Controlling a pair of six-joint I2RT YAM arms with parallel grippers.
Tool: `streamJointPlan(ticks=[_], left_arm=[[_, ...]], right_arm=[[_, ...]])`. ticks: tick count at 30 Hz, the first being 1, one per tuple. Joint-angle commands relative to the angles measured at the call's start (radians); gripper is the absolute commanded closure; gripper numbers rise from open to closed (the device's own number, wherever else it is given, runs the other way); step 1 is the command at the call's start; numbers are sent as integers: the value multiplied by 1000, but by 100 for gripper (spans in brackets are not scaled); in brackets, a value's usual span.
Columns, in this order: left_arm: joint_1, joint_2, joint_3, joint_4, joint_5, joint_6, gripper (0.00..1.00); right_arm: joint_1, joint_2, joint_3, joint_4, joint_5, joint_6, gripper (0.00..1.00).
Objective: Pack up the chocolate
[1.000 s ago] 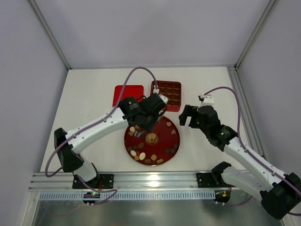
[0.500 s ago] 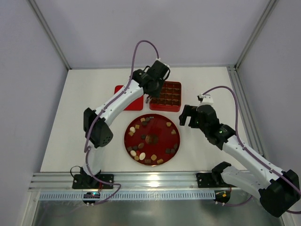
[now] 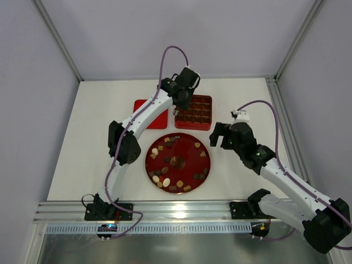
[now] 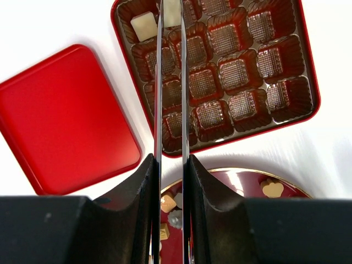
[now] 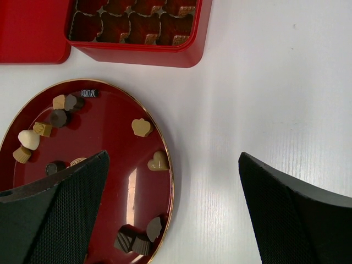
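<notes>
**Operator:** Report the overhead view.

**Technician:** The left arm reached across the counter (image 3: 99, 121) to the square red box (image 3: 210, 113). The left fingers (image 3: 177, 111) pointed down over the box's left side. The red lid (image 3: 141, 105) lay flat just left of the box, partly under the arm. The round red plate (image 3: 187, 151) sat on the box's near side. It carried most of the chocolate pieces (image 3: 160, 180), scattered along its rim and left half. The right fingers (image 3: 215, 133) hung above the counter just right of the plate, spread wide and holding nothing.

**Operator:** Left wrist view?

**Technician:** The left fingers were set narrow. A cream-white piece (image 4: 172, 11) was pinched between their tips above the far rows of the box. Which compartment lay beneath it could not be determined. A pale square piece (image 4: 144, 25) sat in the far-left corner compartment. The other visible compartments showed brown ribbed liners.

**Operator:** Right wrist view?

**Technician:** The right fingers stood far apart at the lower corners. Between them lay white counter and the plate's gold-edged rim. Two tan heart-shaped pieces (image 5: 142, 127) rested near that rim. The box's near wall ran along the top.
</notes>
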Motion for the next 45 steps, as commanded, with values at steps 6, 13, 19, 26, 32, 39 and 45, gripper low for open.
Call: streamJointPlan(ticks=[6,13,19,26,32,39,45], left_arm=[[14,10,8,85,42,48,81],[20,37,20,74,47,56,81],[31,52,20,77,48,59,79],[34,61,22,77,48,65,73],[37,63,33,76,55,68,68],[36,52,37,79,59,74,62],[37,40,43,82,51,82,59]], right_arm=[[-6,3,33,39,-6,-4,0],[-9,0,33,36,0,-9,0],[-9,3,31,36,-5,-9,0],[-11,0,32,33,-3,-12,0],[-12,2,32,36,-5,-10,0],[-12,3,31,36,-5,-7,0],[-14,2,28,38,-6,-5,0]])
